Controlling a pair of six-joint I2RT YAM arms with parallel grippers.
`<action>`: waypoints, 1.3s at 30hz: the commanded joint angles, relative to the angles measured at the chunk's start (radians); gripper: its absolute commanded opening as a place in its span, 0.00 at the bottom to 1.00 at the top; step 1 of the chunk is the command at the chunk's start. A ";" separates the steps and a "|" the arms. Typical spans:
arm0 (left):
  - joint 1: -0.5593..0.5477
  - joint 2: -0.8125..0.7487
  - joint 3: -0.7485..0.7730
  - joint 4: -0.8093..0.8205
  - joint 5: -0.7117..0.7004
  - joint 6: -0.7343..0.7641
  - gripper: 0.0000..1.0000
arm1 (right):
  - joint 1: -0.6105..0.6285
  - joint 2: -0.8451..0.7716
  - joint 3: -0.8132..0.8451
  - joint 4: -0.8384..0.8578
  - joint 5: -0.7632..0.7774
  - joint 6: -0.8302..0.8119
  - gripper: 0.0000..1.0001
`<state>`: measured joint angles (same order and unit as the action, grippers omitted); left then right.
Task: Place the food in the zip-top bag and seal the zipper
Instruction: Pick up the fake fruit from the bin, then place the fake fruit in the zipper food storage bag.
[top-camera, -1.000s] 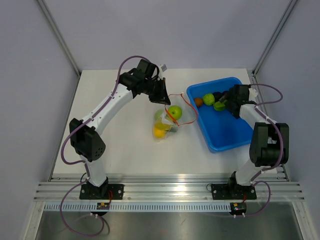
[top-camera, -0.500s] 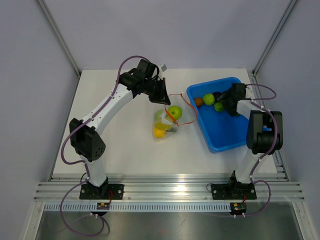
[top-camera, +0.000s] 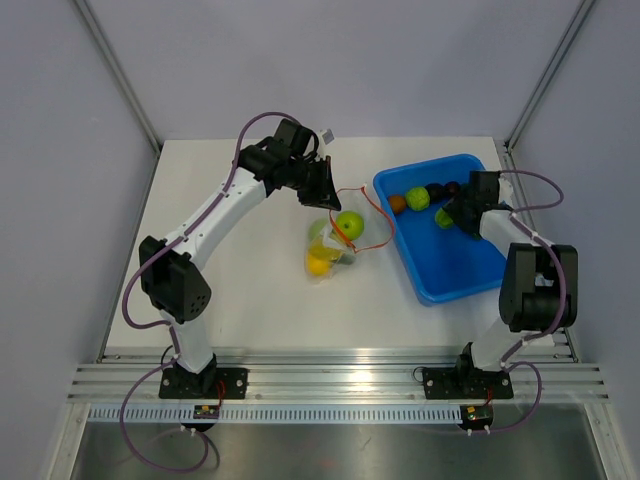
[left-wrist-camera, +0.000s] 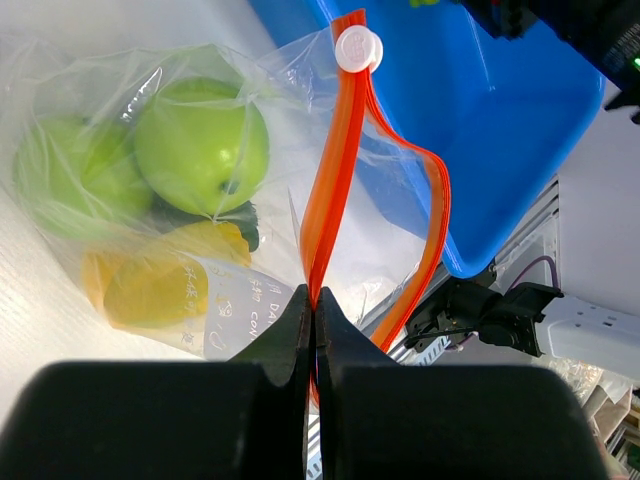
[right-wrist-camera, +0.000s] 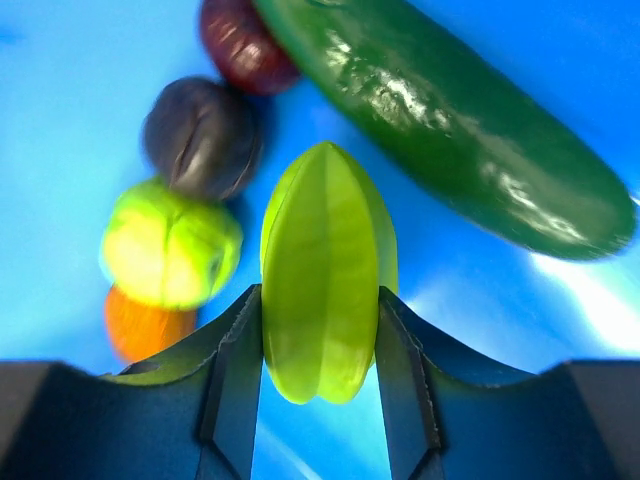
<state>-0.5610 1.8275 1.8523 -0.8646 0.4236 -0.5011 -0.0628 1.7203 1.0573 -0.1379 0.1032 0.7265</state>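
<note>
Left gripper (left-wrist-camera: 315, 300), pinched on the thin red-orange zipper (left-wrist-camera: 335, 170), holds open the small crinkly clear zip-top bag (left-wrist-camera: 290, 110) on the white table (top-camera: 230, 280) beside the blue rectangular plastic tray (top-camera: 455, 270), over which the right gripper (right-wrist-camera: 320, 330) clamps a ridged yellow-green starfruit (right-wrist-camera: 325, 250) for transfer.

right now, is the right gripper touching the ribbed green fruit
Touching. The right wrist view shows both fingers of the right gripper pressed against the ribbed green fruit.
</note>
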 joint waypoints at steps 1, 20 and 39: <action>-0.005 -0.042 -0.011 0.032 0.018 0.016 0.00 | -0.005 -0.171 -0.043 -0.014 0.000 -0.042 0.28; -0.014 -0.042 -0.001 0.068 0.029 -0.022 0.00 | 0.478 -0.525 0.079 -0.232 -0.131 -0.168 0.31; -0.014 -0.062 -0.007 0.056 0.026 -0.013 0.00 | 0.539 -0.456 0.215 -0.393 0.234 -0.358 0.91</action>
<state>-0.5705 1.8252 1.8339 -0.8371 0.4335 -0.5171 0.5316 1.3479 1.2358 -0.5045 0.1883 0.4351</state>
